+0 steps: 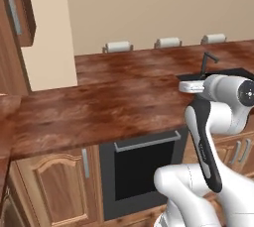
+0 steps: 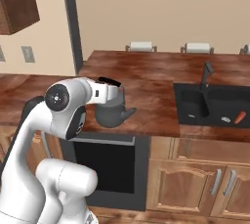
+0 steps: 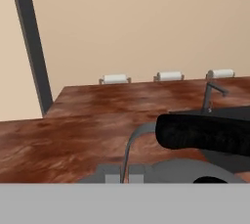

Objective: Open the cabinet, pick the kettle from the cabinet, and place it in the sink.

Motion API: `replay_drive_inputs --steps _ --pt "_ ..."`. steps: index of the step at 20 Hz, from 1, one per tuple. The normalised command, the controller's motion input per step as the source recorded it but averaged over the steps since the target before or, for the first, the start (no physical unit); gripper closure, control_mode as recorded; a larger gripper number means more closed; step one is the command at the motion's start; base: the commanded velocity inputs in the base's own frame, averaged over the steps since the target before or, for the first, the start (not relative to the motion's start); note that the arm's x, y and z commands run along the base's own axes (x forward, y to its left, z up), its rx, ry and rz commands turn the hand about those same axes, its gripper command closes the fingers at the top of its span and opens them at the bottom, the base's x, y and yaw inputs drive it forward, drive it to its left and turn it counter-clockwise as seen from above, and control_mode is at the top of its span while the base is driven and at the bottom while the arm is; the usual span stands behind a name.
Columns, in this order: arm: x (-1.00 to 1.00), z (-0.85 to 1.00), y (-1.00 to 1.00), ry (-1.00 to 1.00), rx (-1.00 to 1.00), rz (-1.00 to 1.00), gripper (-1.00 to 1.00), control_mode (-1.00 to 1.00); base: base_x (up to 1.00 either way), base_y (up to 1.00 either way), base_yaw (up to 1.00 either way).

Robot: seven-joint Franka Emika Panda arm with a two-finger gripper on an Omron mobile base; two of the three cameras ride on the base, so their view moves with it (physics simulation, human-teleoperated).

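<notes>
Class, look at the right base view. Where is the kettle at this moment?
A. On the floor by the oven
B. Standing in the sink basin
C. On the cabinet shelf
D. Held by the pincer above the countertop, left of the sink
D: the kettle hangs under the pincer, shut on its handle, over the countertop, with the sink off to its right.

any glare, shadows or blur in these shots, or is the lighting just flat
Left base view: flat, even light, soft sheen on the countertop, no hard shadows. Right base view: the kettle reads sharp, its underside dark, and the sink is a near-black patch with little detail. Hand view: the kettle's handle looms close and soft-edged, slightly blurred.
</notes>
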Motion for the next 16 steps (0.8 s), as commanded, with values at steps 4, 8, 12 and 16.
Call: replay_drive_inputs --steps 4,8,12,16 --pt "0.0 0.0 0.0 0.0 0.0 0.0 1.0 1.0 0.25 -0.41 0.15" --pt "0.0 0.0 0.0 0.0 0.0 0.0 1.0 1.0 0.22 -0.53 0.06" --pt "0.0 0.0 0.0 0.0 0.0 0.0 1.0 1.0 0.24 -0.6 0.0" --pt "0.0 0.0 0.0 0.0 0.0 0.0 1.0 1.0 0.26 -0.64 0.0"
